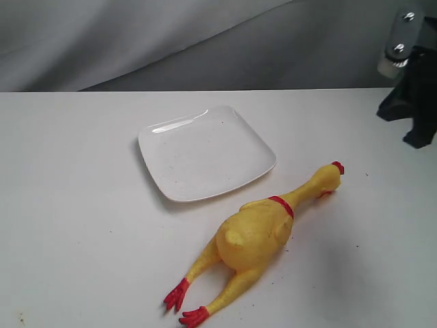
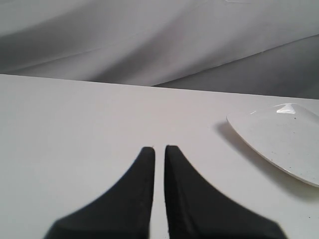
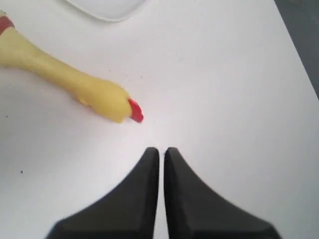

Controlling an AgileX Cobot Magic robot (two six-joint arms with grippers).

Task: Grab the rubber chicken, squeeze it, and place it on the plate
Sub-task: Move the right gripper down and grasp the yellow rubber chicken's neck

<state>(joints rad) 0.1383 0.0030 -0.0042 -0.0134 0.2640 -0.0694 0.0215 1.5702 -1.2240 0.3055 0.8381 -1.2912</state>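
**Caller:** What am I looking at on your end?

**Operator:** A white table point(image 1: 82, 205) with two things on it. My right gripper point(image 3: 161, 149) hangs over the tabletop. Its two black fingers are clenched almost together, with only a thin slit between them and nothing held.

**Caller:** Where is the toy from there?

**Operator:** The rubber chicken point(image 1: 256, 232) lies flat on the table. Its yellow head and red comb are close ahead of my right fingertips, a little off to one side and not touching them. The neck and red collar band run away from the gripper. In the exterior view the plump body comes next, and the two red feet are the farthest part from the tool.

**Caller:** And the dish?

**Operator:** The plate point(image 1: 205, 154) is white, square with rounded corners, and has nothing on it. From the right gripper it sits beyond the chicken's neck. The chicken lies just beside it, not on it.

**Caller:** Your other arm?

**Operator:** My left gripper point(image 2: 159, 148) is closed in the same way, fingers nearly meeting and holding nothing. The plate lies ahead of it and off to one side, apart from the fingertips. The chicken does not show in that wrist camera.
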